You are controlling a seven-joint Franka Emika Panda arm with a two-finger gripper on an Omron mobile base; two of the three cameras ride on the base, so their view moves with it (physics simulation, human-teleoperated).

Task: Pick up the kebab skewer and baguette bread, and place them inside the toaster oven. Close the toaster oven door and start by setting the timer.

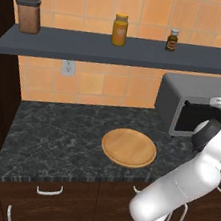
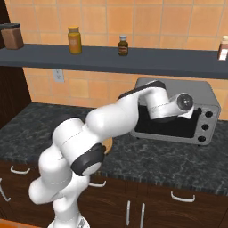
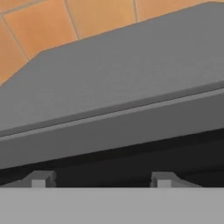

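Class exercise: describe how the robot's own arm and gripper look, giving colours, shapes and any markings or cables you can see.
The arm is made of glossy white rounded segments joined by dark grey to black bands, with a round grey cap at one joint. The gripper has two small, blocky grey fingertips. No cables or markings are visible.

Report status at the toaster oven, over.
Claw open, empty, tips apart at the top front edge of the grey metal toaster oven. Dark glass door shut. Round wooden board bare.
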